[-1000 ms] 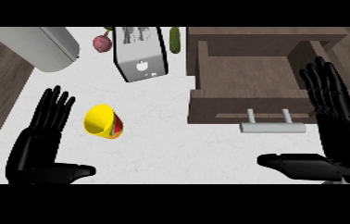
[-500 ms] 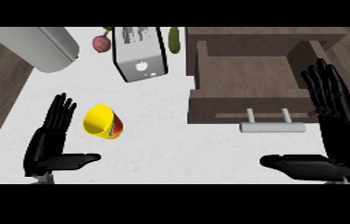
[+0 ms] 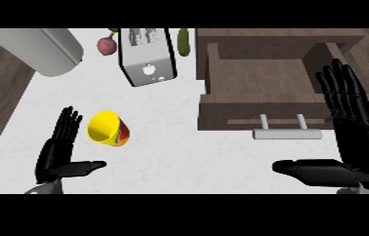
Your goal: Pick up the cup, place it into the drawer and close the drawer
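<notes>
1. Standing upright on the white counter [image 3: 166, 132], the yellow cup [image 3: 107, 128] has its mouth turned up, with a red patch showing on its lower right side.
2. Left hand [image 3: 59, 152] is low at the view's left, fingers straight and pointing up, thumb stuck out to the right; it sits just beside the cup and holds nothing.
3. Over on the right, the right hand [image 3: 344, 118] stands tall with fingers extended and relaxed, thumb reaching left along the bottom; nothing in it either.
4. Drawer [image 3: 263, 84] is pulled open, brown wood, its inside bare, and its pale handle [image 3: 286, 132] juts out over the counter at the front.
5. Up top, a silver toaster [image 3: 146, 54] sits between a reddish round vegetable [image 3: 107, 45] on its left and a green cucumber [image 3: 184, 41] on its right.
6. A big grey cylinder [image 3: 45, 49] lies at the upper left corner.
</notes>
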